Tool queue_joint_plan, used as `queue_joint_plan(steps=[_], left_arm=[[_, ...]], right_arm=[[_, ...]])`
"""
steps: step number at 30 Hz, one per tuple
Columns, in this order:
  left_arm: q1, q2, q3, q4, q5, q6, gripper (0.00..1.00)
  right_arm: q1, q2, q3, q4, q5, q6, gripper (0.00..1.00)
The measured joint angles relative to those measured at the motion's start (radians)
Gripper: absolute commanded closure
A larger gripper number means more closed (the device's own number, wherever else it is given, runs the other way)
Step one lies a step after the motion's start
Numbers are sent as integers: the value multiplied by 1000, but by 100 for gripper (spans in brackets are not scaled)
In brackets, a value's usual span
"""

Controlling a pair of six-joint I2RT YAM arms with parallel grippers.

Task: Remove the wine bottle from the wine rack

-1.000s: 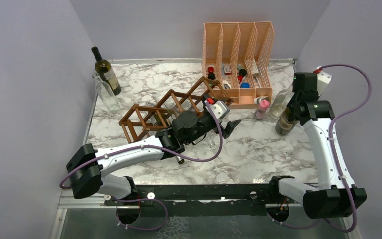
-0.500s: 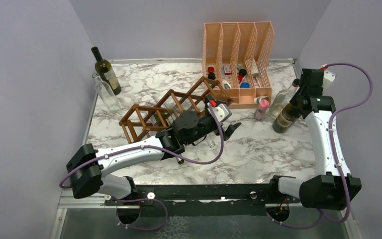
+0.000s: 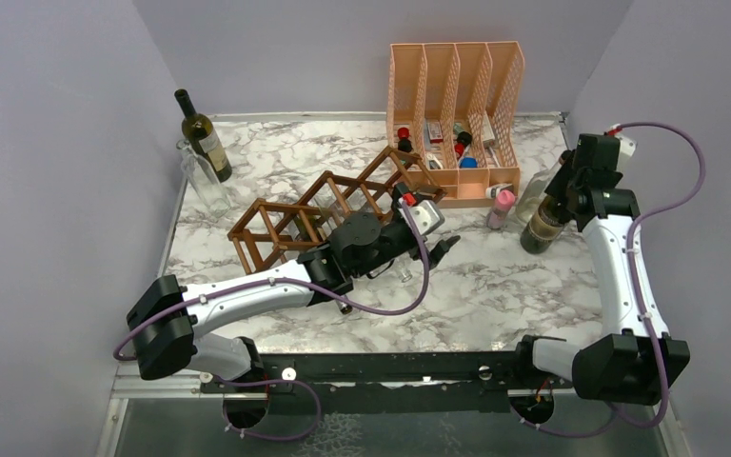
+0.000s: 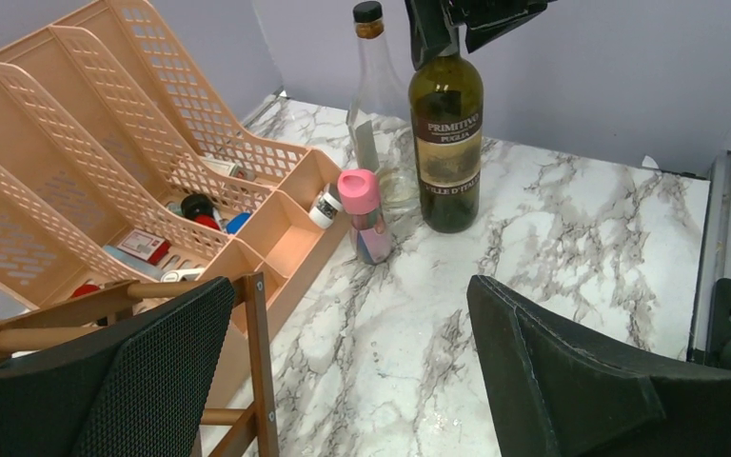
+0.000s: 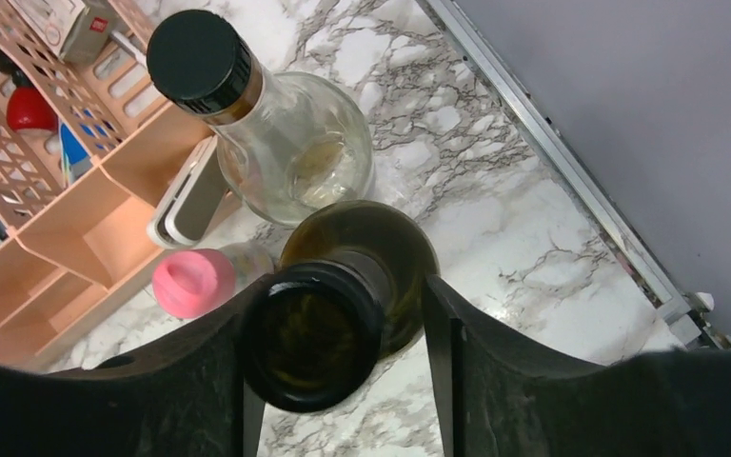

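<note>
The dark green wine bottle (image 3: 541, 227) stands on the marble table at the right, off the rack; its label shows in the left wrist view (image 4: 448, 143). My right gripper (image 3: 571, 186) sits around its neck (image 5: 314, 333): the lip touches one finger and a gap shows to the other, so the jaws are open. The brown wooden wine rack (image 3: 324, 205) lies diagonally mid-table; several bars show in the left wrist view (image 4: 257, 371). My left gripper (image 3: 435, 233) is open and empty by the rack's right end, well above the table.
A peach mesh organiser (image 3: 457, 95) with small items stands at the back. A clear bottle (image 3: 536, 195) and a pink-capped bottle (image 3: 503, 208) stand beside the wine bottle. A green bottle (image 3: 203, 133) and a clear bottle (image 3: 205, 181) stand at the back left. Walls enclose both sides.
The wine bottle stood upright half a second ago and still does. My right wrist has shifted slightly left over its neck. The left arm has barely moved.
</note>
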Motion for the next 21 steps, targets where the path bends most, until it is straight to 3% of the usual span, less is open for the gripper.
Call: queue_joint_plan(steps=[10, 16, 21], left_arm=[[0, -29, 0, -6, -2, 44, 1], [0, -55, 0, -12, -2, 68, 1], [0, -89, 0, -11, -12, 100, 1]], right_arm=[[0, -17, 8, -1, -36, 0, 16], [0, -72, 134, -11, -119, -18, 18], [0, -182, 208, 21, -279, -34, 21]])
